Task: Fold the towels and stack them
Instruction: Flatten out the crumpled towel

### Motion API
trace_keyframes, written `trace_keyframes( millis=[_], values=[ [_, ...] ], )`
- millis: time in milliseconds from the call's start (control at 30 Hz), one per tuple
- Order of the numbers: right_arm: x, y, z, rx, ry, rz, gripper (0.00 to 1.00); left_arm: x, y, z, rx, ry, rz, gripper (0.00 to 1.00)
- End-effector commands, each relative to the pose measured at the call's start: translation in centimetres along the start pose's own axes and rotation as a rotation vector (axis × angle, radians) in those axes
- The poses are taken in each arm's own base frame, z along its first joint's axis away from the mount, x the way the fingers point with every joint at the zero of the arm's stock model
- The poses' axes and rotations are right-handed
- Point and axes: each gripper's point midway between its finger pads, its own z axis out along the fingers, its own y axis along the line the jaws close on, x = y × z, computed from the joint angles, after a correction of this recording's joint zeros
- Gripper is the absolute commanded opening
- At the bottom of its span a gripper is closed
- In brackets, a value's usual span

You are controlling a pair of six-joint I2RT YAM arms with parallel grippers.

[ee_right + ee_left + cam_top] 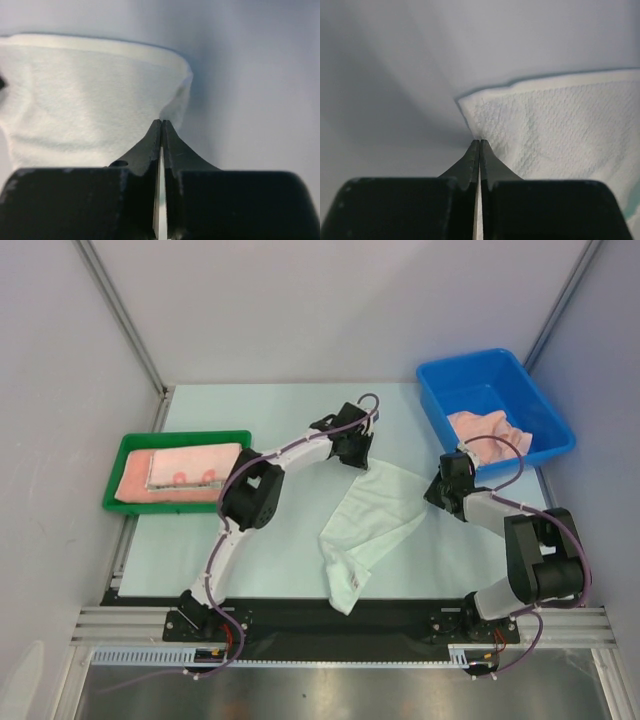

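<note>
A rectangular white waffle-weave cloth towel (375,520) is lying rumpled and partly bunched in the middle of the pale counter (270,550), its near end trailing toward the arm bases. The left end effector (479,142) is pressing its fingers together on the towel's far left corner, low against the counter. The right end effector (162,121) is closing its fingers on the towel's right corner, with the cloth edge caught at the tips. A green rectangular plastic tray (115,502) is sitting at the left, holding a folded salmon-pink terry towel (140,480). A blue rectangular plastic bin (440,410) is standing at the far right, with a crumpled salmon-pink towel (490,428) lying inside it.
</note>
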Motion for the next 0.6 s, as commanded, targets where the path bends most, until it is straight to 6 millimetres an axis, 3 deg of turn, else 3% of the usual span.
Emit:
trace_keyframes(
  millis=[0, 33, 67, 100, 133, 200, 300, 333, 467, 500, 567],
  values=[
    [1.2, 4.4, -0.4, -0.219, 0.035, -0.126, 0.02, 2.7, 1.4, -2.6, -0.097, 0.068, -0.040, 0.00],
    [1.3, 5.3, -0.7, -0.260, 0.035, -0.141, 0.00, 4.4, 2.5, -3.0, -0.127, 0.099, -0.061, 0.00],
    [2.4, 6.7, -1.2, -0.321, 0.069, -0.170, 0.00, 4.4, 3.5, -4.3, -0.142, 0.086, -0.106, 0.00],
    [2.4, 7.8, -1.5, -0.354, 0.073, -0.191, 0.00, 3.0, 3.4, -6.6, -0.135, 0.026, -0.121, 0.00],
    [2.9, 8.4, -1.8, -0.373, 0.090, -0.219, 0.00, 5.6, 4.6, -7.3, -0.164, 0.064, -0.151, 0.00],
    [3.8, 10.6, -2.6, -0.419, 0.108, -0.275, 0.00, 7.3, 6.7, -10.2, -0.230, 0.042, -0.205, 0.00],
    [4.4, 11.0, -2.5, -0.377, 0.139, -0.282, 0.00, 9.6, 8.9, -12.2, -0.306, 0.040, -0.230, 0.00],
    [4.4, 11.0, -2.4, -0.370, 0.149, -0.268, 0.01, 9.4, 8.9, -13.0, -0.312, 0.021, -0.229, 0.00],
    [4.5, 10.8, -1.6, -0.362, 0.170, -0.280, 0.06, 9.7, 10.2, -13.4, -0.344, 0.018, -0.243, 0.00],
    [4.8, 10.5, -1.5, -0.349, 0.191, -0.291, 0.12, 9.1, 10.1, -13.3, -0.334, 0.010, -0.245, 0.00],
    [4.2, 11.2, -1.3, -0.377, 0.201, -0.328, 0.20, 9.2, 10.8, -13.2, -0.346, 0.031, -0.256, 0.13]
  ],
)
